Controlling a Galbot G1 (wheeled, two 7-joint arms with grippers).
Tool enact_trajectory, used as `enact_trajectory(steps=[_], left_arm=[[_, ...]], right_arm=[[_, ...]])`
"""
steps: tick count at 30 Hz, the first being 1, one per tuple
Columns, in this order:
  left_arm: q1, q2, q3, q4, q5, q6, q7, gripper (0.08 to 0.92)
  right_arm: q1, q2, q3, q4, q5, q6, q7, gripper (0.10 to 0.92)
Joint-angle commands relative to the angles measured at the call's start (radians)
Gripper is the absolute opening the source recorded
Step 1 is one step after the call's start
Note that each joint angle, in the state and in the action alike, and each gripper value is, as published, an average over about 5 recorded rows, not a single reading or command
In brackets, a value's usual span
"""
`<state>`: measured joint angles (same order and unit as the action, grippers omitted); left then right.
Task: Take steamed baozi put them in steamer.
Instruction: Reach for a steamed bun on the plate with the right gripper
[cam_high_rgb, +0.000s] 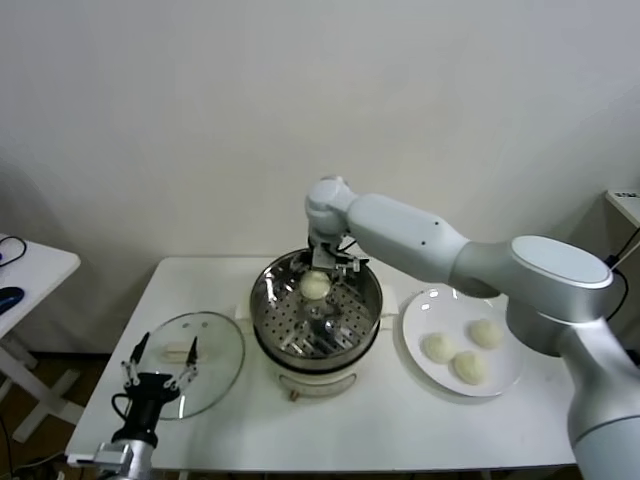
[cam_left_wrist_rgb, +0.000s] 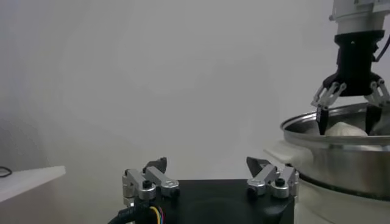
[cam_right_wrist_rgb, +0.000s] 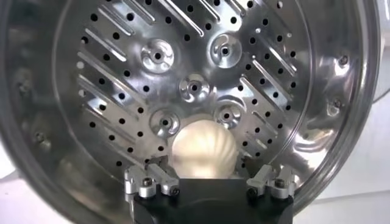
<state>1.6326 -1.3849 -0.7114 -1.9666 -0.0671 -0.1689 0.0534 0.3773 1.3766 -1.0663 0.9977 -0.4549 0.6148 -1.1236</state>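
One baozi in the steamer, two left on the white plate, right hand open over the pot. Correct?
Not quite: three baozi remain on the white plate, as the head view shows. The rest stands: one baozi lies in the steamer, with the right hand open over the pot.

The steamer (cam_high_rgb: 318, 322) is a round, shiny steel pot on a cream-white base, standing upright mid-worktop with its perforated tray (cam_right_wrist_rgb: 195, 91) exposed. One steamed baozi (cam_high_rgb: 315, 286), a smooth cream-white ball, rests on the tray near the far wall. Three more baozi (cam_high_rgb: 438, 347) (cam_high_rgb: 486, 333) (cam_high_rgb: 468, 366) lie close together well to the steamer's right.
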Motion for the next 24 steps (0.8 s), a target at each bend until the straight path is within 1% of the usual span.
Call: enact_trajectory(steps=[1,3,5,10,13,14,16,19,21,24], left_arm=[[0.0,0.001,-0.001,0.001,-0.002,-0.001,-0.001,0.823],[-0.001,0.003,-0.001,0.001,-0.002,0.0,-0.002,0.823],[-0.003,0.005,-0.001,0.003,-0.002,0.0,-0.004,0.823],[-0.007,0.013,0.001,0.005,-0.002,0.006,-0.006,0.823],[-0.013,0.015,0.004,0.003,-0.002,0.012,-0.007,0.823],[-0.015,0.015,0.005,0.002,-0.002,0.013,-0.007,0.823],[-0.021,0.015,0.007,0.0,-0.002,0.016,-0.008,0.823],[-0.025,0.014,0.01,-0.003,-0.001,0.021,-0.01,0.823],[-0.023,0.014,0.012,-0.004,-0.001,0.024,-0.01,0.823],[-0.02,0.013,0.013,-0.004,0.001,0.025,-0.008,0.823]], right_arm=[[0.055,-0.052,-0.006,0.078,0.042,0.01,-0.021,0.823],[0.104,-0.104,-0.022,0.137,0.102,0.0,-0.036,0.823],[0.174,-0.17,-0.055,0.198,0.207,-0.048,-0.05,0.823],[0.387,-0.365,-0.255,0.331,0.62,-0.294,-0.071,0.823],[0.462,-0.47,-0.36,0.373,0.804,-0.433,-0.071,0.823],[0.473,-0.5,-0.374,0.375,0.843,-0.464,-0.07,0.823],[0.48,-0.564,-0.396,0.369,0.901,-0.525,-0.07,0.823],[0.464,-0.651,-0.409,0.352,0.921,-0.591,-0.064,0.823],[0.43,-0.706,-0.401,0.348,0.89,-0.624,-0.051,0.823],[0.331,-0.782,-0.347,0.35,0.797,-0.647,-0.033,0.823]])
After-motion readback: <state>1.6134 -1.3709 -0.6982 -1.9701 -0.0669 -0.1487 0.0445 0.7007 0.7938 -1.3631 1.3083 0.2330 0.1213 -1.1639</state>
